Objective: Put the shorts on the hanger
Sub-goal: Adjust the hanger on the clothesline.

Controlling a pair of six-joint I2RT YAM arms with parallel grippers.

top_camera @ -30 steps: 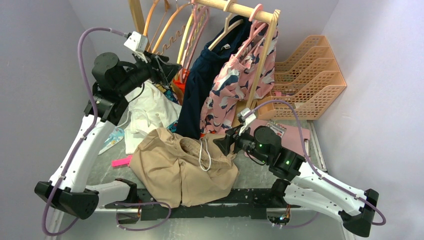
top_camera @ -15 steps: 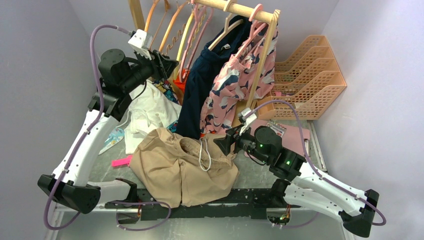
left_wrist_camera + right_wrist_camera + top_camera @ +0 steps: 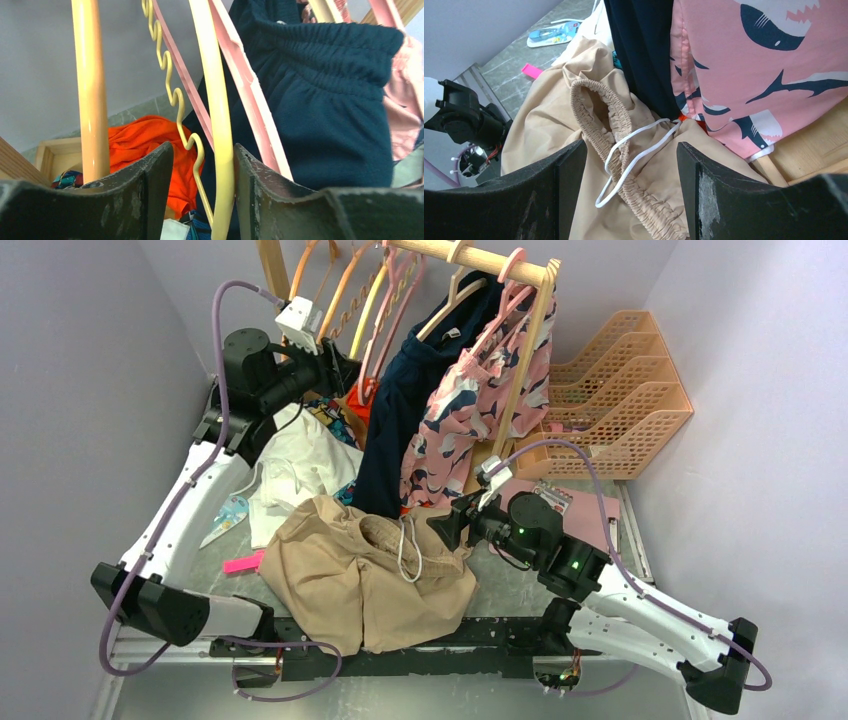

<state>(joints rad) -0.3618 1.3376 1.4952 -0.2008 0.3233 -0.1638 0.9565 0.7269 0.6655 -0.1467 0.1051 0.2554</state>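
The tan shorts (image 3: 360,575) lie crumpled at the near middle of the table, with the gathered waistband and white drawstring (image 3: 639,145) facing up. My right gripper (image 3: 450,525) is open and empty, well above the waistband (image 3: 631,190). The pink hanger (image 3: 393,302) hangs empty on the wooden rail among other hangers. My left gripper (image 3: 335,365) is raised to the rack and open (image 3: 202,195). A yellow hanger (image 3: 220,145) stands between its jaws, against the right finger. The pink hanger (image 3: 250,95) runs just beyond that finger.
An orange hanger (image 3: 90,100) hangs left of the yellow one. A navy garment (image 3: 400,410) and a pink patterned garment (image 3: 480,410) hang on the rail (image 3: 480,258). White cloth (image 3: 300,460) and orange cloth (image 3: 135,145) lie under the rack. An orange file rack (image 3: 620,400) stands back right.
My left arm has moved down and to the right, bringing its gripper in among the hangers. The right arm and the shorts have not moved.
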